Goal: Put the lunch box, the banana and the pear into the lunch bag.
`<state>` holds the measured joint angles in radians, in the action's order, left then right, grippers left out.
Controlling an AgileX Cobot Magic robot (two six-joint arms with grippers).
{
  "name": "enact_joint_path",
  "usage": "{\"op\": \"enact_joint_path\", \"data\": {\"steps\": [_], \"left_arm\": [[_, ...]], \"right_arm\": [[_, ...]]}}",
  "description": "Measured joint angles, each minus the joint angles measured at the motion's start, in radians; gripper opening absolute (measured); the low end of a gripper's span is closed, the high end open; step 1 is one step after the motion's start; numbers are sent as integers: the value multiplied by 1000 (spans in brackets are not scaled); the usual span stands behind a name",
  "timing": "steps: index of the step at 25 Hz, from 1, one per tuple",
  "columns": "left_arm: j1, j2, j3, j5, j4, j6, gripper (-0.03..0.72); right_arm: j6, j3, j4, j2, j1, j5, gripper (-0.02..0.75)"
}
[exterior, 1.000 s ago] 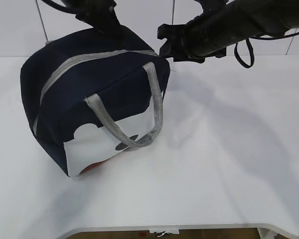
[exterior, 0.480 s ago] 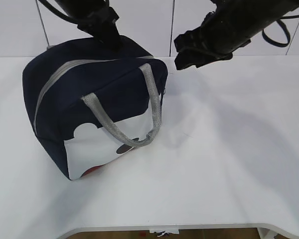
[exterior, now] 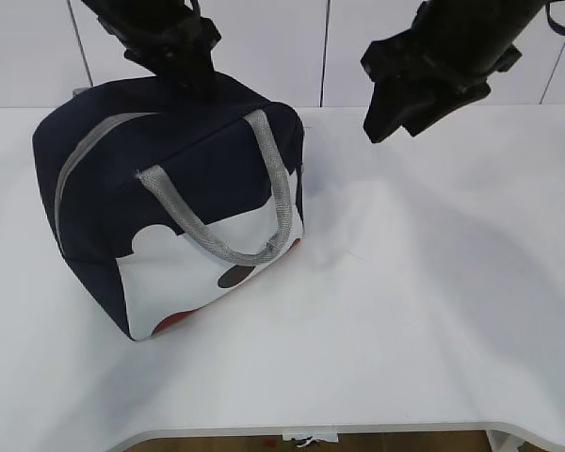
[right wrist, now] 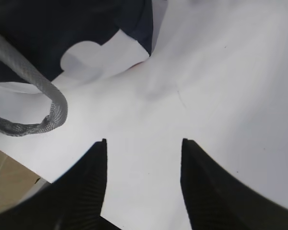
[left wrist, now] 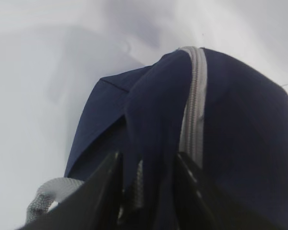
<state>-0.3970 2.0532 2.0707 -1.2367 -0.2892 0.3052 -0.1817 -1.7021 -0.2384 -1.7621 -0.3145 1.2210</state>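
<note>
The navy lunch bag (exterior: 160, 188) stands on the white table, zipped shut along its grey zipper (exterior: 85, 155), grey handle (exterior: 226, 240) hanging over its white dotted panel. My left gripper (exterior: 193, 80) is at the bag's back top edge. In the left wrist view my left gripper (left wrist: 146, 160) is opening around a fold of the bag's navy fabric (left wrist: 151, 120) beside the zipper (left wrist: 194, 100). My right gripper (exterior: 391, 118) is open and empty, raised above the table right of the bag; it also shows in the right wrist view (right wrist: 144, 141). Lunch box, banana and pear are out of view.
The white table (exterior: 433, 282) stretches right of and in front of the bag, with its front edge (exterior: 358, 428) near the bottom. A white panelled wall (exterior: 311, 47) stands behind. The right wrist view shows the bag's handle (right wrist: 53, 112) and the table edge at lower left.
My right arm has swung up and to the right, away from the bag's top corner. The bag has shifted slightly left and stands a little more upright, with my left gripper now opening to release it.
</note>
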Motion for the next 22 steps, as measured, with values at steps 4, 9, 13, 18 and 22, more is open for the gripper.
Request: {"op": "enact_joint_path", "data": {"steps": [4, 9, 13, 18, 22], "left_arm": [[0, -50, 0, -4, 32, -60, 314], [0, -118, -23, -7, 94, -129, 316], [0, -316, -172, -9, 124, -146, 312], [0, -539, -340, -15, 165, -148, 303], [0, -704, -461, -17, 166, -148, 286]], "right_arm": [[26, -17, 11, 14, 0, 9, 393], [46, 16, 38, 89, 0, 13, 396], [46, 101, 76, 212, 0, 20, 396], [47, 204, 84, 370, 0, 30, 395], [48, 289, 84, 480, 0, 31, 395]]}}
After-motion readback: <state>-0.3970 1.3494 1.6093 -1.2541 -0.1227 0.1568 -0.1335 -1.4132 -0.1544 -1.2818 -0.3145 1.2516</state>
